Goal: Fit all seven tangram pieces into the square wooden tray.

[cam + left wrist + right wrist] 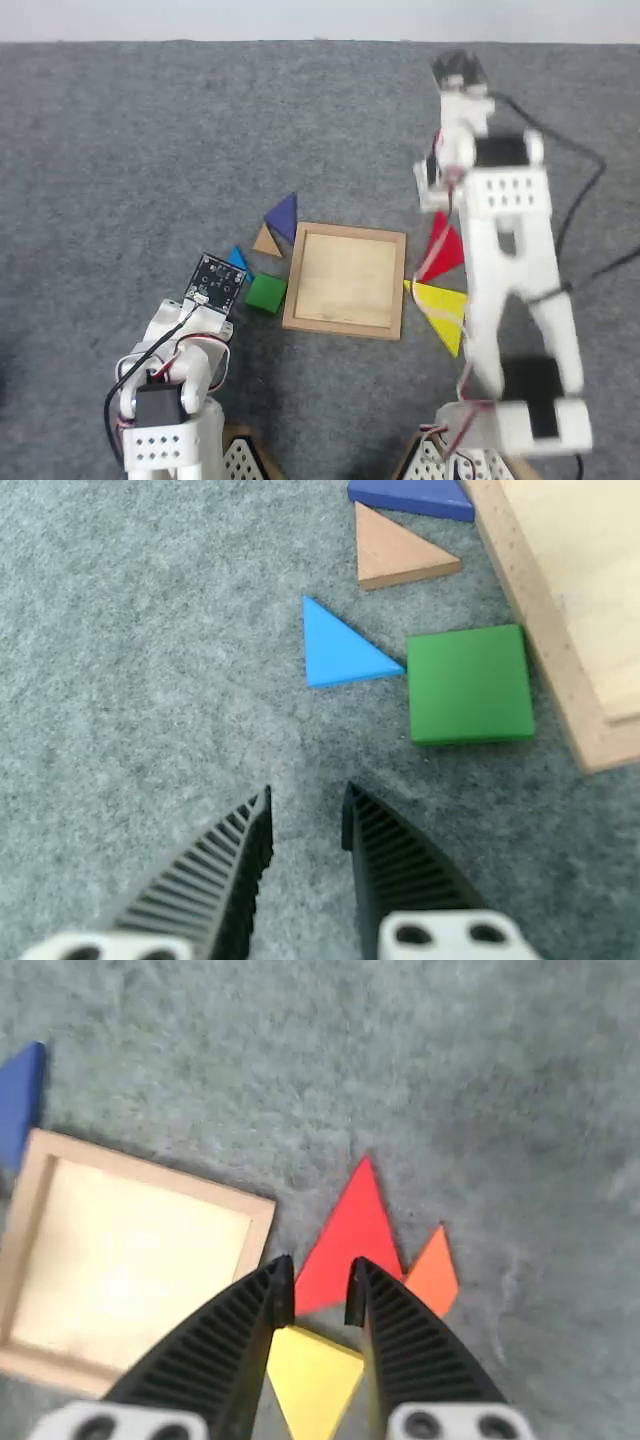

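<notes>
On the high view's left, the left gripper (306,793) hangs low over the grey worktop (120,150). Its jaws are a little apart and hold nothing. The light blue triangle (340,650) lies just ahead of it, one corner touching the green square (468,683).

The green square sits just beside the tray (345,325), at its 9 o'clock. The tan triangle (395,552) and the dark blue piece (410,495) lie off the tray's corner, at about 10 to 11 o'clock. The tray floor is bare wood, with no piece in it.

At the tray's 3 o'clock lies the red triangle (352,1240), with the yellow triangle (310,1375) at about 4 o'clock. The small orange triangle (435,1265) lies against the red one's far side. The right gripper (320,1265) hovers over the red triangle's near edge, jaws narrowly parted and empty.

All seven pieces lie outside the tray, so the fitting looks not yet begun. Every placement is left to do.
</notes>
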